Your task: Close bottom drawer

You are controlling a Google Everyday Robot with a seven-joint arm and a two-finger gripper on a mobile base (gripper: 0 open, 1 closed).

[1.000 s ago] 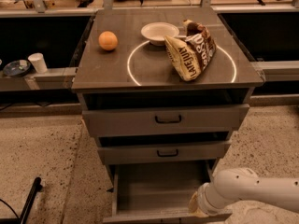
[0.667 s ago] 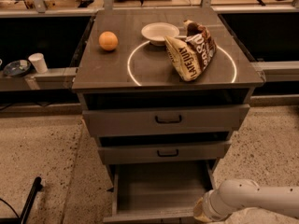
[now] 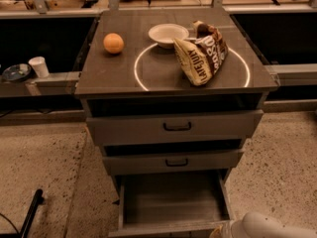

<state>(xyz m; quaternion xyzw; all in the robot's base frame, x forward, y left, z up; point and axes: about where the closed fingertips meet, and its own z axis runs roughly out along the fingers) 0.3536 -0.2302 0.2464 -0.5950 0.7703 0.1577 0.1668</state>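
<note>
Bottom drawer (image 3: 171, 201) stands pulled well out beneath the tabletop's (image 3: 116, 76) front edge, unmoved from a second ago. The claw (image 3: 220, 231), below the tabletop's front right corner and at the drawer front, has sunk lower and rightward. You cannot tell whether it is apart or together. It perhaps touches the front, so judge your closing push as not yet begun.

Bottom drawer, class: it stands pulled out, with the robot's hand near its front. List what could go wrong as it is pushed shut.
1. The hand sits low at the bottom drawer's front right corner, off centre; a push there may skew the drawer and jam it.
2. A hard shove could jolt the cabinet, so the orange might roll off the top.
</note>
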